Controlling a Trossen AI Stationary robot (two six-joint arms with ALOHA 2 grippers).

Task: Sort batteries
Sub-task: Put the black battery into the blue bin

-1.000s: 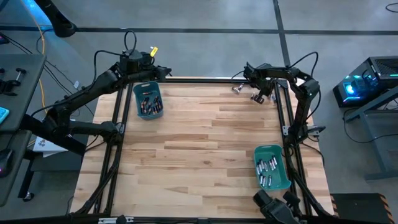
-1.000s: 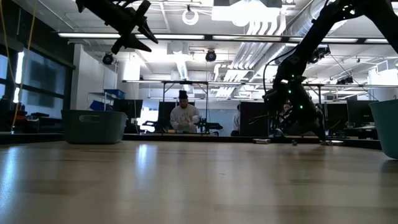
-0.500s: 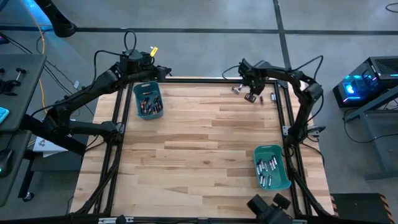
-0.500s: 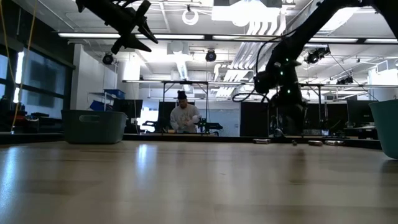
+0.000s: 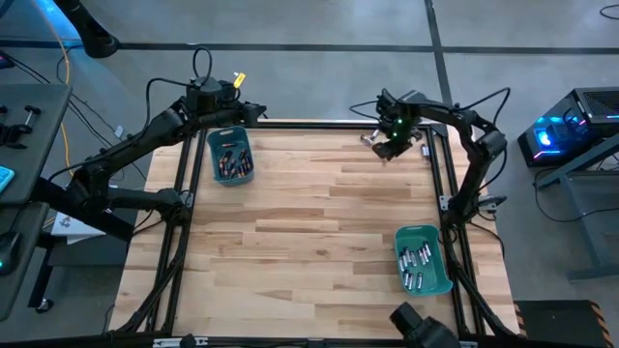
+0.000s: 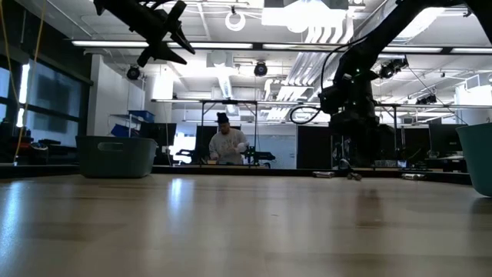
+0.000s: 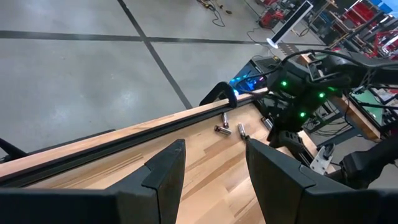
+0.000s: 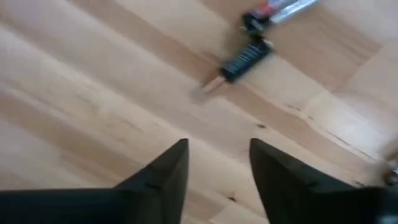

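Note:
Loose batteries lie on their sides by the table's far right edge: a dark one point(image 8: 245, 59) and a silvery one with red marks point(image 8: 280, 11), also seen from the left wrist point(image 7: 222, 129). My right gripper point(image 5: 392, 145) hangs open just above the wood there, pointing down, with the batteries point(image 5: 368, 138) beyond its fingertips point(image 8: 168, 171) and nothing between them. My left gripper point(image 5: 256, 111) waits open, high over the far left edge beside a teal bin point(image 5: 230, 157) of dark batteries.
A second teal bin point(image 5: 422, 259) with silvery batteries stands at the near right. A black frame rail point(image 5: 319, 124) runs along the far edge. Bare wood point(image 5: 309, 213) stretches between the bins. A person point(image 6: 228, 146) sits far behind the table.
My right gripper has risen a little and gone along the far edge toward the table's left, tipping from a slant until its fingers point nearly straight down.

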